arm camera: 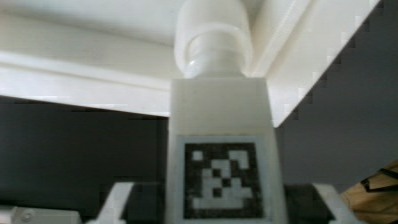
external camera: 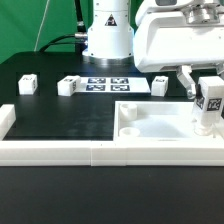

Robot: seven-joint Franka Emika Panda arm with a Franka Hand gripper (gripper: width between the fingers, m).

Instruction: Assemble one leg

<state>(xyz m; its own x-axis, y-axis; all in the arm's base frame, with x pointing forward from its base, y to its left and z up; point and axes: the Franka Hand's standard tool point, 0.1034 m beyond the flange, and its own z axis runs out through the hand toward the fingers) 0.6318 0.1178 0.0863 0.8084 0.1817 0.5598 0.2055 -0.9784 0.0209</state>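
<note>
My gripper (external camera: pixel 207 96) is shut on a leg (external camera: pixel 204 120), a small white post with a black-and-white tag, held upright at the exterior view's right. Its lower end is at the near right corner of the large flat white slab (external camera: pixel 155 122); I cannot tell whether it touches. In the wrist view the leg (arm camera: pixel 222 120) runs straight out between my two fingers (arm camera: pixel 125 205), tag toward the camera, its round narrow end against white surfaces. Three more legs lie on the black table: one (external camera: pixel 27 84) at the left, one (external camera: pixel 68 86) beside it, one (external camera: pixel 160 85) behind the slab.
The marker board (external camera: pixel 108 84) lies at the back centre in front of the robot base (external camera: pixel 107 30). A low white wall (external camera: pixel 60 151) runs across the table and turns up at the left end. Green backdrop behind.
</note>
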